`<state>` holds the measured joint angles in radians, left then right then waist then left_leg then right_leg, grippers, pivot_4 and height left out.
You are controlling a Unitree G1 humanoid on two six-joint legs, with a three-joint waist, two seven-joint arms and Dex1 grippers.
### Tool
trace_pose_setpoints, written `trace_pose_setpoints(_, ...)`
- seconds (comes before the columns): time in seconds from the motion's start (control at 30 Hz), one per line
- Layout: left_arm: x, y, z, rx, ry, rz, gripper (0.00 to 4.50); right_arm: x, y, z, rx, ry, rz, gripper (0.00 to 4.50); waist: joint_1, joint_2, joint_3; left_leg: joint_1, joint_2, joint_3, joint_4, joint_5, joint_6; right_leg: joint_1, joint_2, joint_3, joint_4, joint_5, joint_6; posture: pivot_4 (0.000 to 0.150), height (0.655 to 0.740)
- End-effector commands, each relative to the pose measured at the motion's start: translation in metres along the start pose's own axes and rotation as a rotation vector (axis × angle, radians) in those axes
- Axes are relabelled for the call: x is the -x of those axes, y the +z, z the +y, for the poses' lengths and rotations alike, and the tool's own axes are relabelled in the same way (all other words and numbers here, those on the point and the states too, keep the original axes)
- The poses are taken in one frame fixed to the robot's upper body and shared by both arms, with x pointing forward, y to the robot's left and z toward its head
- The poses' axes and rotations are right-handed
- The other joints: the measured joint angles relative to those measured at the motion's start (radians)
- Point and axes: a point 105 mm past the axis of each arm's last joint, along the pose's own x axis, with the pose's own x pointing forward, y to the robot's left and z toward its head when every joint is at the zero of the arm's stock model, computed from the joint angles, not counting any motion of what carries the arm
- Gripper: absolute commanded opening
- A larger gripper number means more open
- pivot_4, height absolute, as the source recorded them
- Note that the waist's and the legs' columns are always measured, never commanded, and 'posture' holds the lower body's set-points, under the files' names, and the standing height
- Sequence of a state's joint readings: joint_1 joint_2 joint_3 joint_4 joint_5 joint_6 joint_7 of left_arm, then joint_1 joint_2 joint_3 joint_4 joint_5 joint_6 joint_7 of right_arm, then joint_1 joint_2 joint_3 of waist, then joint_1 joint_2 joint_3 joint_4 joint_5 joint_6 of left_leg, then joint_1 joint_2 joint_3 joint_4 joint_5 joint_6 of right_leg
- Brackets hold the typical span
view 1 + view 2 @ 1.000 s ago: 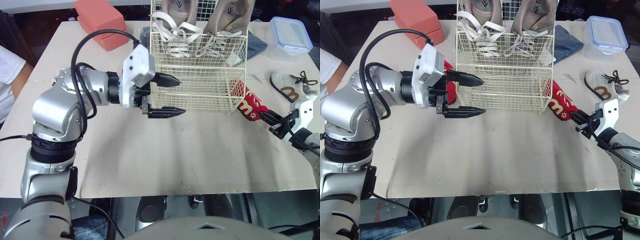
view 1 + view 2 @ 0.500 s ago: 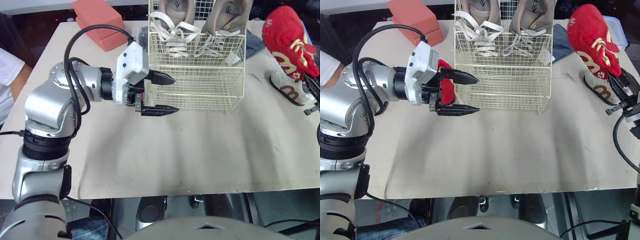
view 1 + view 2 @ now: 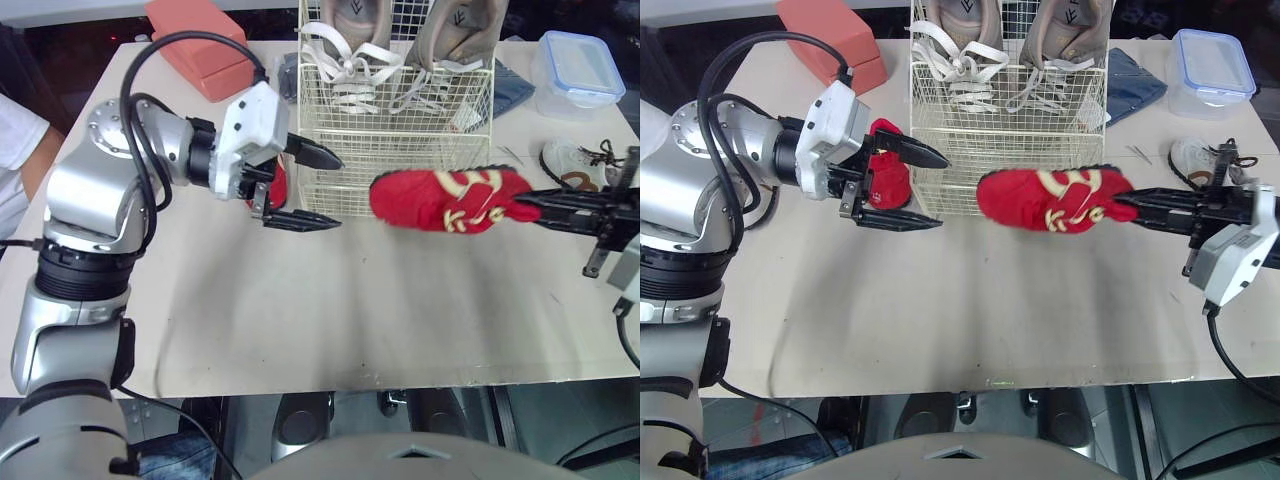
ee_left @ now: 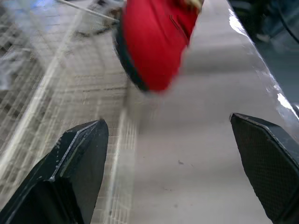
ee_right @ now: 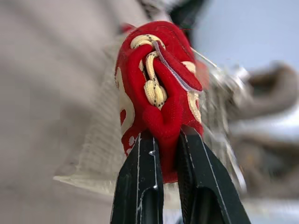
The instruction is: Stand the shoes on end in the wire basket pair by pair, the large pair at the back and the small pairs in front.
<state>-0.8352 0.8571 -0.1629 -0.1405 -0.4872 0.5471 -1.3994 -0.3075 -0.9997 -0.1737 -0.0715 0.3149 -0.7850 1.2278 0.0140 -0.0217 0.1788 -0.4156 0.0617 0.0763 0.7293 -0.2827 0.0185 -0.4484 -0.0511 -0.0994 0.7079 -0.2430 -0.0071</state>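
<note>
1. A plain beige table fills the scene, its near half bare, with dark floor showing past its edges.
2. The wire basket stands at the table's 12 o'clock. Two large beige shoes stand on end against its back, laces facing the robot.
3. The right gripper comes in from 3 o'clock, its two fingers clamped on the heel of a red shoe with cream laces.
4. That shoe is held level off the table, toe pointing to 9 o'clock, just in front of the basket's front wall toward its 5 o'clock corner.
5. The left gripper hangs at the basket's 8 o'clock corner with its fingers wide apart and nothing between them.
6. A second red shoe sits just behind that gripper, beside the basket's 9 o'clock side. Whether it touches the wire cannot be told.
7. A white shoe with brown laces lies at the table's 2 o'clock, well apart from the basket.
8. A clear box with a blue lid sits at 1 o'clock, with a blue cloth between it and the basket.
9. A salmon box rests at 11 o'clock.
10. A person's white sleeve shows at the 9 o'clock edge.
</note>
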Motion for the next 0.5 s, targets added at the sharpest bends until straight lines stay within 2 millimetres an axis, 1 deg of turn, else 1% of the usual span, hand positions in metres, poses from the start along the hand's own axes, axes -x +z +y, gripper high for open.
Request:
trace_pose_setpoints(0.03, -0.009, 0.01, 0.002, -0.07, -0.031, 0.008, 4.5, -0.011, 0.008, -0.009, 0.126, 0.055, -0.073, 0.02, 0.0, 0.0, 0.0, 0.0, 0.0, 0.0, 0.0, 0.0, 0.0, 0.0, 0.0, 0.0, 0.0, 0.0, 0.0, 0.15, 0.686)
trace_pose_setpoints(0.17, -0.024, 0.013, 0.001, -0.073, -0.069, 0.006, 4.5, -0.027, 0.007, -0.013, 0.191, 0.108, -0.12, 0.02, 0.001, -0.001, 0.001, 0.0, 0.0, 0.0, 0.001, 0.0, 0.0, 0.0, 0.0, 0.0, 0.0, 0.0, 0.0, 0.15, 0.686)
trace_pose_setpoints(0.27, -0.032, 0.01, 0.003, -0.036, -0.076, 0.033, 4.5, -0.035, 0.01, -0.018, 0.246, 0.119, -0.15, 0.02, 0.001, -0.001, 0.001, -0.001, 0.0, 0.0, 0.001, 0.0, 0.0, 0.0, 0.0, 0.0, 0.0, 0.0, 0.0, 0.15, 0.686)
trace_pose_setpoints(0.5, -0.043, 0.001, 0.008, 0.03, -0.049, 0.086, 4.5, -0.045, 0.021, -0.027, 0.3, 0.11, -0.199, 0.02, 0.001, -0.001, 0.001, -0.001, 0.001, 0.0, 0.001, 0.0, 0.0, 0.0, -0.001, 0.0, 0.001, 0.0, 0.0, 0.15, 0.686)
